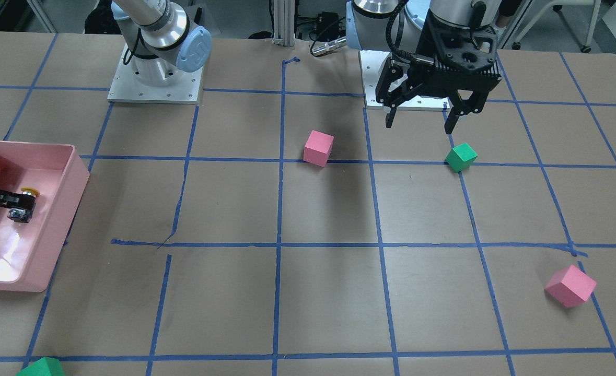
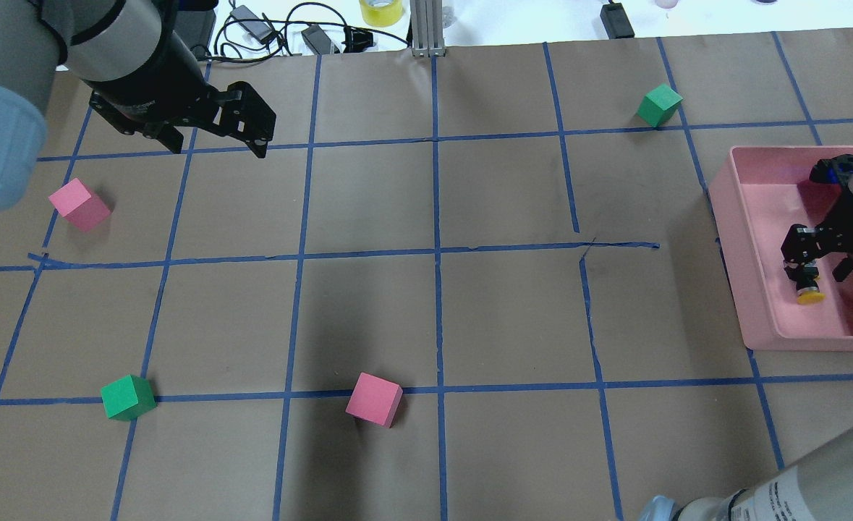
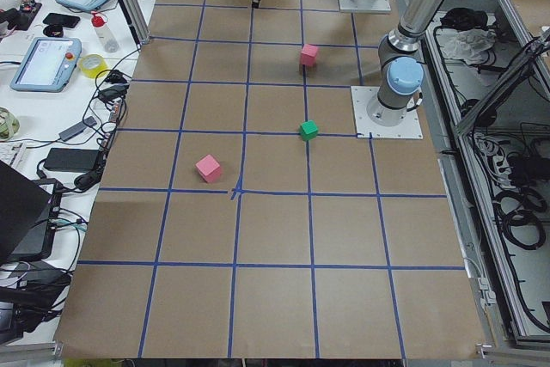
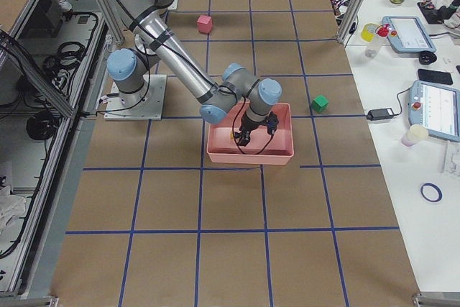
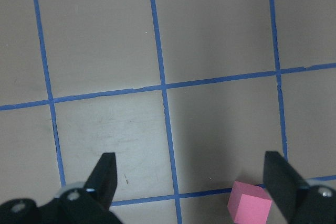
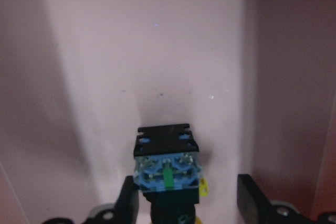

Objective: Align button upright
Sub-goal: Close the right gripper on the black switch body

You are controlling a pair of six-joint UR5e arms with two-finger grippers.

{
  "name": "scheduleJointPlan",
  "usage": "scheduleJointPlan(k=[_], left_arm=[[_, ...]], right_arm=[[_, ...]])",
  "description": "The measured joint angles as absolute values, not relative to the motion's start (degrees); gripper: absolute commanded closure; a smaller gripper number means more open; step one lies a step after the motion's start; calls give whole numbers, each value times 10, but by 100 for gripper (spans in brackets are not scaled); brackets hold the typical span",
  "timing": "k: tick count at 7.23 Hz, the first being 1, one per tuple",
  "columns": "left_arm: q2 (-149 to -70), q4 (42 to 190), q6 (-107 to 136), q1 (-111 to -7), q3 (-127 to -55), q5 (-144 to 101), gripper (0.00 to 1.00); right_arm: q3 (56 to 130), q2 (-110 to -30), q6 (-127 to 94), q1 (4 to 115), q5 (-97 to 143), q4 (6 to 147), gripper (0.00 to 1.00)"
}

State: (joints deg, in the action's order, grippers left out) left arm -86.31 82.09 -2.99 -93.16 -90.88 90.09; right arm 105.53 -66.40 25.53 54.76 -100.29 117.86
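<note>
The button (image 2: pixel 808 289) lies in the pink tray (image 2: pixel 730 217), with its yellow cap towards the robot. In the right wrist view its grey-blue contact block (image 6: pixel 167 170) faces the camera. It shows in the front view too (image 1: pixel 24 209). My right gripper (image 2: pixel 819 273) is open and low inside the tray. Its fingers stand on either side of the button: the left one (image 6: pixel 128 203) is close to it, the other (image 6: pixel 252 208) apart. My left gripper (image 2: pixel 216 141) is open and empty above the table, its fingers (image 5: pixel 105 174) spread wide.
Two pink cubes (image 2: pixel 80 205) (image 2: pixel 374 399) and two green cubes (image 2: pixel 128 397) (image 2: pixel 660 105) sit on the brown, blue-taped table. The tray wall (image 1: pixel 78 167) rises around my right gripper. Cables and a tape roll (image 2: pixel 381 11) lie past the far edge.
</note>
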Motion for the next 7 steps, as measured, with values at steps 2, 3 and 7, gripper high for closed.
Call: scheduleJointPlan(k=[2,3,7], left_arm=[[-863,821,-30,-932,-909,901,0],[-863,821,-30,-932,-909,901,0],[-861,821,-30,-932,-912,901,0]], right_arm=[[1055,-663,253,548,-1005,1178,100],[1054,-665,250,548,-1005,1177,100],[1041,-698,248,549,-1007,1164,100]])
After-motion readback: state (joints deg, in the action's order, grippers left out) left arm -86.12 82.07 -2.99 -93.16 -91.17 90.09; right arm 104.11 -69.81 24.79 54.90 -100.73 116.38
